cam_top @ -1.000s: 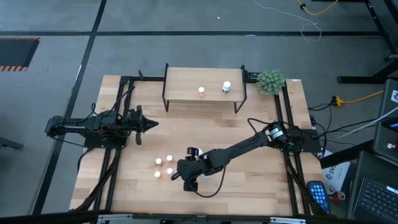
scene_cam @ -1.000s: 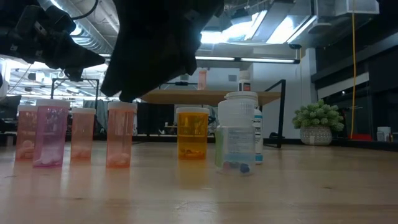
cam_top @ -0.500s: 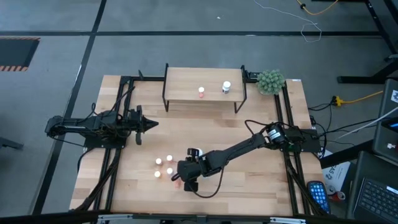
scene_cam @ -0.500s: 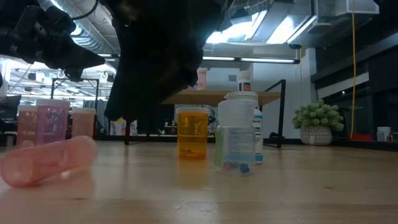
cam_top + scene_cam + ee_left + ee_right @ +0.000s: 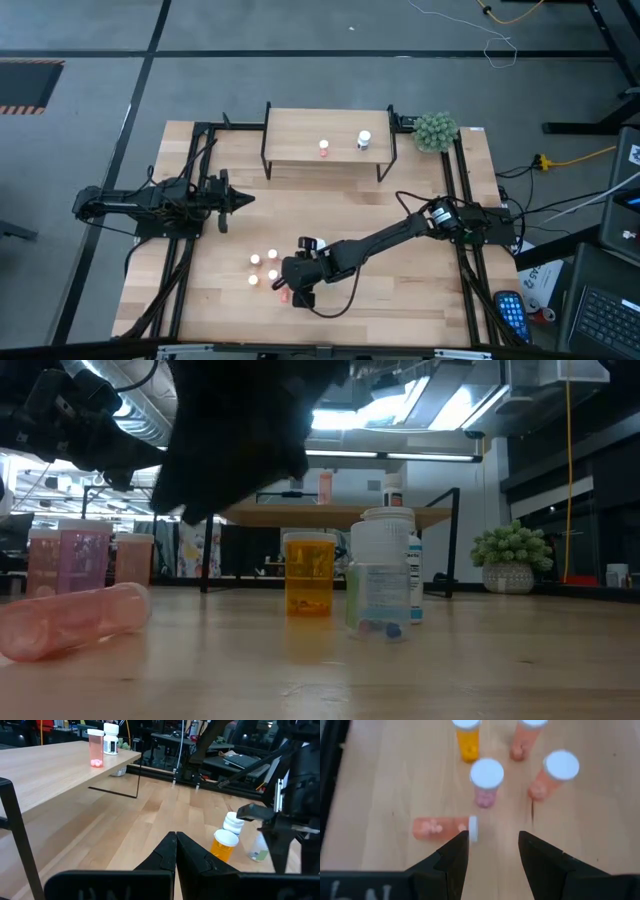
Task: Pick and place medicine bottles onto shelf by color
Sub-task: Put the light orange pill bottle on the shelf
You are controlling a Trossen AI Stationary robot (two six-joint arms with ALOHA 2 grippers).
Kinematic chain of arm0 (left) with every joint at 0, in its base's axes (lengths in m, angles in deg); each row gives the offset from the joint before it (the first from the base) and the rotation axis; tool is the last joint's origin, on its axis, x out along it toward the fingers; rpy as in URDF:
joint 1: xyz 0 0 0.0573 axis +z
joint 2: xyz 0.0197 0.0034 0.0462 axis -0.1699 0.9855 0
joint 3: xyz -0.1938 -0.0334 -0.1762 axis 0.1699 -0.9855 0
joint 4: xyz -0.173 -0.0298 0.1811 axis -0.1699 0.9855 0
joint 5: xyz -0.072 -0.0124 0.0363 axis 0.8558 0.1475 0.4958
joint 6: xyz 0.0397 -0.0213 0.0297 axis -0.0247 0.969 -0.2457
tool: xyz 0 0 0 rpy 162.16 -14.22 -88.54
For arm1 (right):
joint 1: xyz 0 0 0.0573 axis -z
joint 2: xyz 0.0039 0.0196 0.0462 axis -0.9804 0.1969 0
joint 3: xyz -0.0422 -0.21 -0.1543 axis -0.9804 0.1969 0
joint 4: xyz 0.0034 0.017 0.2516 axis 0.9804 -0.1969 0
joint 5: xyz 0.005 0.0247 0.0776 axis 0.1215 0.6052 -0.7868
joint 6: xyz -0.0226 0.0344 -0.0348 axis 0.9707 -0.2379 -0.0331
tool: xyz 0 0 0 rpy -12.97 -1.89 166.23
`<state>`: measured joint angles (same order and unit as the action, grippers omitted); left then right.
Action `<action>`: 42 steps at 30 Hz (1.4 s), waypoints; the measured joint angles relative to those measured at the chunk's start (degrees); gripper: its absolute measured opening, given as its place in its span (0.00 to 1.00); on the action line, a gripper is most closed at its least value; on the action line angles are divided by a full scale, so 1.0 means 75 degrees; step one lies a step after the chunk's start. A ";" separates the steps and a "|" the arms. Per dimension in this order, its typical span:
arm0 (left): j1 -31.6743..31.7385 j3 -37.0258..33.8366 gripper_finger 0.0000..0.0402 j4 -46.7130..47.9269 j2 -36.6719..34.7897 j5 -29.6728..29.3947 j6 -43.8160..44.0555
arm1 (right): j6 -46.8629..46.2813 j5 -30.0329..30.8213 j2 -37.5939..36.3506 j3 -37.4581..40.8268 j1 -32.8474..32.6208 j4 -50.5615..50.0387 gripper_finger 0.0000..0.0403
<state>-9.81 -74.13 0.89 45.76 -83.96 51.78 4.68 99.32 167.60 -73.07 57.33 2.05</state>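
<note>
Hovering: we see the right claw [image 5: 490, 851] above the near-middle of the bench [image 5: 400, 300], fingers spread, nothing between them.
Fallen bottle: a pink bottle [image 5: 445, 827] lies on its side on the bench just under the right claw, white cap toward the gap between the fingers; in the low view it [image 5: 70, 620] lies at the front left.
Standing bottles: beyond the fallen one we count an orange bottle [image 5: 468, 740], a pink bottle with white cap [image 5: 486, 781] and two more pinkish ones [image 5: 552, 774], all upright and apart from each other.
Low view group: an orange bottle [image 5: 309, 573] stands beside a larger clear bottle with a white cap [image 5: 384, 572]; more pink ones [image 5: 82, 560] stand at the left.
Shelf: the wooden-topped shelf [image 5: 300, 140] on black legs stands at the far side of the bench; it carries a pink bottle [image 5: 324, 149] and a white bottle [image 5: 364, 140], apart from each other.
Left claw: the left claw [image 5: 176, 851] waits over the bench's left side, fingers pressed together, holding nothing.
Plant: a green fuzzy plant ball [image 5: 436, 130] sits at the far right corner.
</note>
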 joint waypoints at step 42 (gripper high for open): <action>0.0001 0.0000 0.00 0.0052 -0.0003 0.0000 -0.0004 | 0.1958 -0.0616 0.1597 -0.2650 0.1023 -0.0131 0.43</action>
<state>-9.81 -74.13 1.28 45.74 -83.96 51.76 19.36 94.70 179.58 -92.95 65.00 1.07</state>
